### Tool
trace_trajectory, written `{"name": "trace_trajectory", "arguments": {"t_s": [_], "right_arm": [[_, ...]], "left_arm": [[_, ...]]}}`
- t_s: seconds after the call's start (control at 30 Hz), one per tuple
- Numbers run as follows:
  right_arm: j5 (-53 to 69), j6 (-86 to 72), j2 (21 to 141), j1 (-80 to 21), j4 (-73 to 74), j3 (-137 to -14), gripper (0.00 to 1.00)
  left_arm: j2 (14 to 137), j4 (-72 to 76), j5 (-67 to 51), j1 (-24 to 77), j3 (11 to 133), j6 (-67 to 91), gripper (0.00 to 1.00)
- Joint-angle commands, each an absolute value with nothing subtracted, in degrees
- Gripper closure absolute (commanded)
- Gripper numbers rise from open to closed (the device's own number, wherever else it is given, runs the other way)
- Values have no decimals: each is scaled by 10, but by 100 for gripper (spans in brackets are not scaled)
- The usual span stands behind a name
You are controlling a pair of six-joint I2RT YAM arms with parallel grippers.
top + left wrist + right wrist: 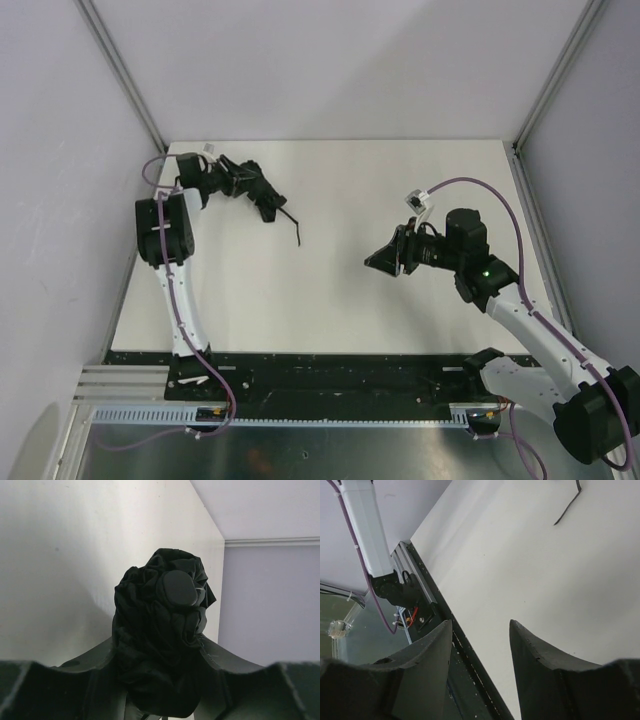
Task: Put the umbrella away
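Note:
The black folded umbrella [160, 630] is a crumpled bundle of dark fabric with a round black knob [177, 589] at its end. My left gripper [157, 645] is shut on it, one finger on each side of the bundle. In the top view the left gripper [254, 178] holds the umbrella [272, 210] above the far left of the white table. Its thin wrist strap [296, 230] hangs down toward the table. My right gripper [381, 259] is open and empty at mid-right, pointing left. In the right wrist view the right gripper [480, 625] has nothing between its jaws, and the strap [569, 504] shows at the top.
The white table [350, 300] is walled by grey panels with metal posts at the back corners [160, 140]. A black rail [330, 375] runs along the near edge. The left arm's base and purple cable [370, 535] show in the right wrist view.

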State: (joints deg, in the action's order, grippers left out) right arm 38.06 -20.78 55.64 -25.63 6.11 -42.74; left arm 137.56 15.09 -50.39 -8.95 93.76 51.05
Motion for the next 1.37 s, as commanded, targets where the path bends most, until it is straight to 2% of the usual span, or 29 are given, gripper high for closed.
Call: {"name": "trace_trajectory", "arguments": {"t_s": [0.0, 0.2, 0.3, 0.37, 0.43, 0.63, 0.77, 0.9, 1.03, 1.1, 1.27, 1.33], "right_arm": [[402, -225, 557, -254, 12, -429, 47], [400, -234, 557, -257, 14, -429, 47], [399, -236, 549, -257, 13, -429, 46], [401, -240, 547, -257, 8, -429, 46], [404, -246, 548, -258, 7, -429, 46], [379, -248, 550, -257, 3, -432, 46], [257, -214, 527, -248, 107, -470, 46], [39, -170, 497, -241, 239, -548, 42], [-141, -130, 457, -240, 318, -621, 37], [-180, -117, 427, -241, 327, -642, 34], [-187, -90, 320, -242, 293, -659, 29], [-198, -82, 289, -241, 277, -660, 20]], "left_arm": [[1394, 135, -549, -116, 987, 512, 47], [1391, 121, -538, -141, 969, 512, 26], [1356, 120, -526, -154, 937, 513, 21], [1328, 118, -524, -161, 909, 518, 11], [1297, 118, -523, -168, 876, 523, 7], [1167, 120, -524, -167, 751, 533, 4], [1037, 127, -529, -123, 675, 535, 3], [894, 129, -534, -19, 653, 519, 3], [763, 121, -486, 117, 678, 468, 2], [709, 118, -450, 180, 695, 431, 1], [583, 115, -386, 286, 719, 328, 1], [542, 114, -373, 296, 721, 304, 0]]}}
